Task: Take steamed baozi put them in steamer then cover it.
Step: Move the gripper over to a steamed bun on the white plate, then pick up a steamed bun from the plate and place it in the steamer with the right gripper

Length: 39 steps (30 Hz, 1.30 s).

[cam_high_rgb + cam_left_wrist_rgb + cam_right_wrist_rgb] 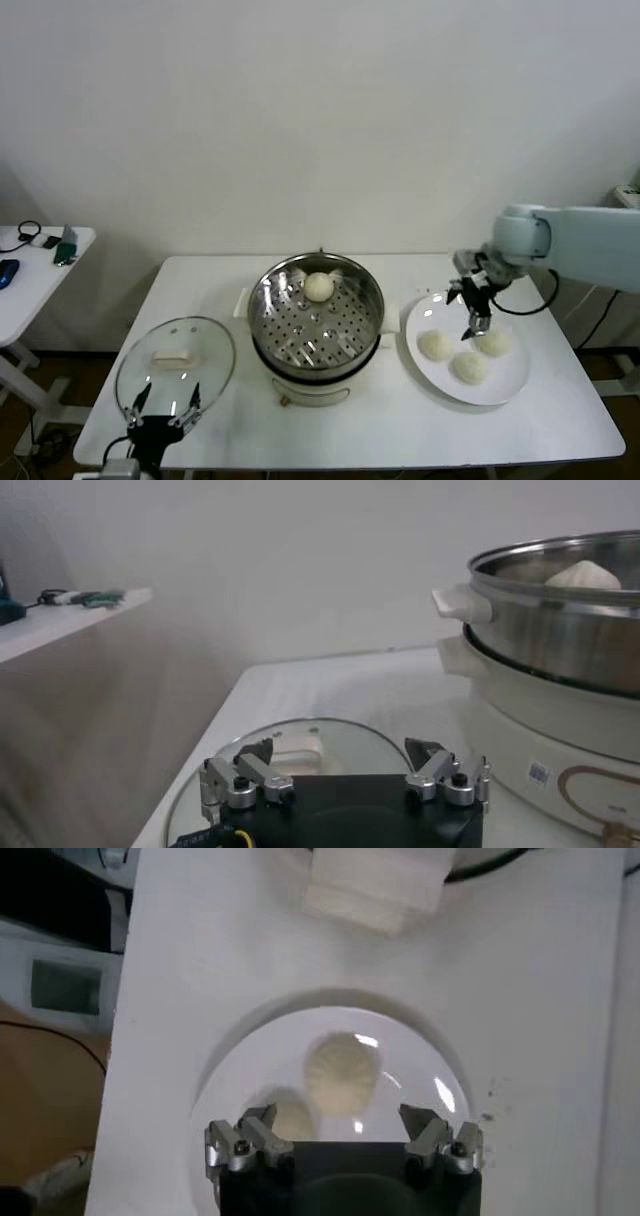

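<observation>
The steamer (315, 325) stands mid-table, its perforated tray holding one baozi (319, 287) toward the back. Three more baozi (436, 346) (470, 367) (492, 343) lie on a white plate (505, 386) to its right. My right gripper (475, 318) hangs open just above the plate's rear buns, touching none. In the right wrist view the open gripper (340, 1123) looks down on two baozi (342, 1070) (292, 1120). The glass lid (175, 365) lies flat at the front left. My left gripper (165, 402) waits open at its near edge, empty (340, 755).
A small white side table (40, 265) with cables and small items stands at the far left. The steamer's wall and cream handle (462, 602) rise close beside the lid (300, 742). The right arm's cable hangs past the table's right edge (540, 295).
</observation>
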Available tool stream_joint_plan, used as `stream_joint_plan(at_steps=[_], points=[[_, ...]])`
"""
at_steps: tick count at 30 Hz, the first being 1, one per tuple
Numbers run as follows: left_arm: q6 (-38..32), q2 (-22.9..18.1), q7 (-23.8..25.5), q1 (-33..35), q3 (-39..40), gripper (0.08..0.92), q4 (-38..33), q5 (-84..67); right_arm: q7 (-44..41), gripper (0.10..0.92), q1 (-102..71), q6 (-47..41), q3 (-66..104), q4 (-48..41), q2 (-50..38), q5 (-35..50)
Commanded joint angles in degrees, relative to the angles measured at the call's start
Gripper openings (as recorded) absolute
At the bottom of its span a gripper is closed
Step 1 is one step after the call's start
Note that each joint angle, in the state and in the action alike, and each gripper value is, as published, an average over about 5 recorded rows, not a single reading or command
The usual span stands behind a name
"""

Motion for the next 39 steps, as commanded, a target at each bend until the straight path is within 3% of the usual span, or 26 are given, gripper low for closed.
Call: stream_joint_plan(at_steps=[1, 15, 23, 27, 34, 39], points=[[-0.3, -0.5, -0.2, 0.7, -0.2, 0.823, -0.1, 0.3, 3.4, 0.823, -16.6, -4.1, 10.2, -6.7, 0.1, -5.7], [-0.7, -0.7, -0.7, 1.3, -0.2, 0.823, 0.1, 0.8, 4.7, 0.808, -22.2, -3.6, 16.9, -12.3, 4.1, -6.1], [-0.4, -0.7, -0.7, 1.2, -0.1, 0.823, -0.5, 0.8, 2.9, 0.644, -19.4, -3.6, 15.9, -11.3, 3.8, -4.8], [-0.2, -0.4, -0.7, 1.4, -0.3, 0.823, -0.9, 0.7, 0.3, 0.595, -11.4, -2.7, 12.2, -9.5, 3.3, -2.4], [0.2, 0.2, -0.6, 1.2, -0.2, 0.823, -1.1, 0.6, -9.0, 0.585, 14.5, 1.7, 2.4, -7.4, 5.8, 4.1], [0.4, 0.7, -0.5, 0.7, 0.0, 0.823, -1.1, 0.8, -10.5, 0.59, 24.3, 0.4, 5.3, -5.8, 10.6, 12.8]])
